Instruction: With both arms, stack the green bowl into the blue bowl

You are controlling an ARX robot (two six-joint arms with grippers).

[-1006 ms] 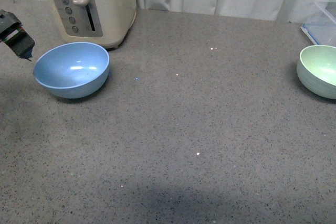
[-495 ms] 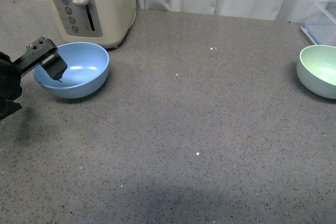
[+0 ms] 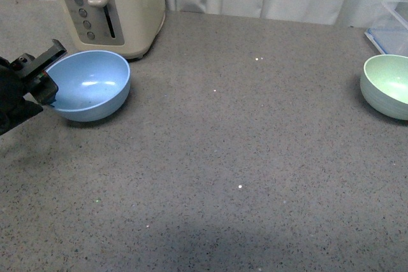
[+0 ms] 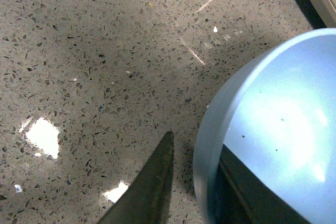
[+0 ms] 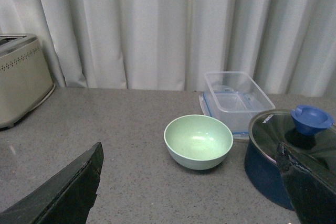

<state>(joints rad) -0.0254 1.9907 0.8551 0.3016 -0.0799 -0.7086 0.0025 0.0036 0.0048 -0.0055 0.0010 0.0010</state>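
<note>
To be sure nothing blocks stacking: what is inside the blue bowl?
Only one finger of the left gripper is inside the blue bowl; the other is outside the rim. The rest looks empty; the patch under that finger is hidden.

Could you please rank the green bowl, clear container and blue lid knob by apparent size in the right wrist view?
1. Clear container and green bowl: about alike; the container sits farther back, so unranked.
2. Blue lid knob: clearly smallest.

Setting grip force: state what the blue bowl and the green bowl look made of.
Blue bowl: likely matte plastic or melamine; soft highlights, faint dark speckles. Green bowl: same matte look, smooth outer wall; possibly fibre-filled plastic. Neither certain.
</note>
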